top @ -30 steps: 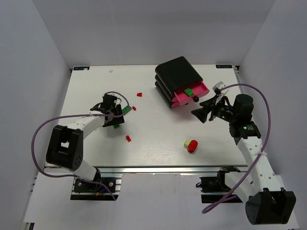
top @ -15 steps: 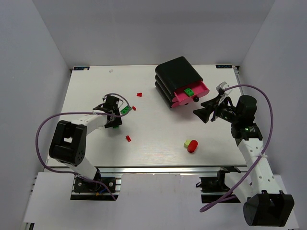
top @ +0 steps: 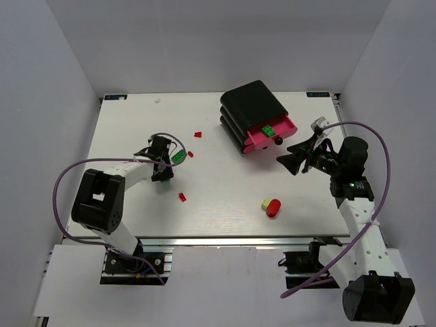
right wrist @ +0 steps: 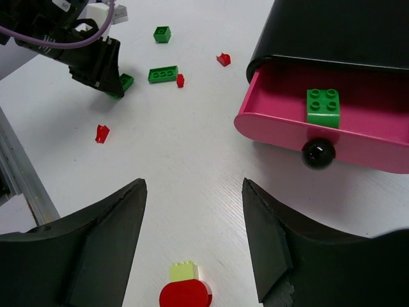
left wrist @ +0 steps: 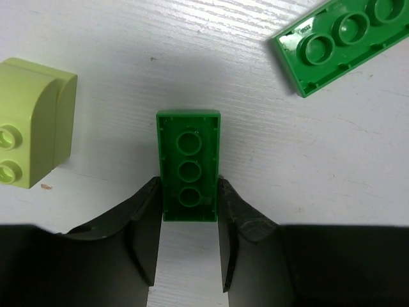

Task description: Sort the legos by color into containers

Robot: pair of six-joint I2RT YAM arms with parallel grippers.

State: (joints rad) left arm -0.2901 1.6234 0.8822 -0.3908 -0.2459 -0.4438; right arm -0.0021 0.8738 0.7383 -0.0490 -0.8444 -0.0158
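1. Black fingers of the left gripper have drawn in from a wide spread over the last second. They now press against both long sides of a small dark green three-stud plastic brick, pinching its near end.
2. That brick lies flat on the white tabletop and is not yet lifted. The grasp appears only just made, so the likely next step is to raise the brick and carry it across to the drawers.
3. Just left of the pinched brick sits a yellow-green rounded brick, clear of the finger. A longer dark green plate lies up to the right, also apart, so the grip looks clean.
4. Over on the other side, the right gripper is spread wide and empty. It hovers above the tabletop in front of the one pulled-out pink drawer. Its wrist has drifted slightly toward the table's right edge since a second ago.
5. Inside that drawer, set in the glossy black cabinet, rests a green four-stud brick. This is probably where the pinched brick belongs.
6. Small red pieces are scattered on the tabletop. A red round piece touches a yellow-green block near the front, so most of the sorting remains.
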